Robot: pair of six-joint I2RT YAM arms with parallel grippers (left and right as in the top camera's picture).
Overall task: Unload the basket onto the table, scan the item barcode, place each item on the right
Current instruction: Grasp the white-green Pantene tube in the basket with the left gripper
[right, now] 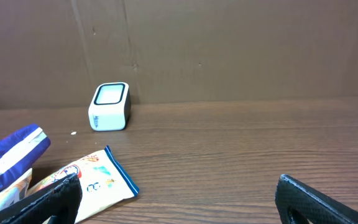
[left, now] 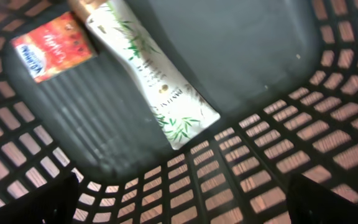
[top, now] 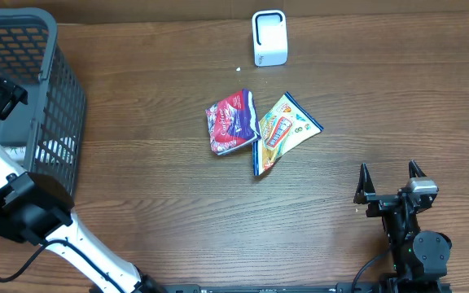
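Overhead: the left arm reaches into the basket. The scanner stands far across the counter. The right fingers are spread wide and empty.

Left wrist: the left fingers gape, empty, above the tube on the basket floor. This is likely the fetching step. Next, they need to descend and close on the tube.

Right wrist: the scanner stands unobstructed.

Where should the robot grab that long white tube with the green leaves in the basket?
Around its middle, from straight above. The white tube lies flat and slanted on the floor of the basket, whose walls block any sideways approach. Set the jaws across its narrow width, clear of the red packet beside its capped end.
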